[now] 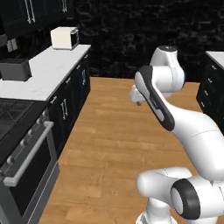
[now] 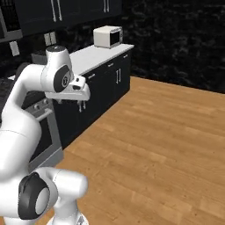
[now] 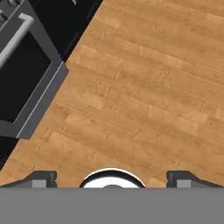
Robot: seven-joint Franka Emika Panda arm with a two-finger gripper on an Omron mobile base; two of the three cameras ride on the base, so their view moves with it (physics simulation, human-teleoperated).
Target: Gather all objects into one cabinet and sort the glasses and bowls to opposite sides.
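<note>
The end effector (image 3: 112, 177) hangs released and empty, pointing down at bare wooden floor (image 3: 144, 87). From here, the dark wall cabinets (image 2: 66, 11) sit up and leftward, above the bench (image 1: 48, 65), but I'd judge the base must turn right first.

Arm folded, pincer (image 3: 112, 180) agape, pointing down.
</note>
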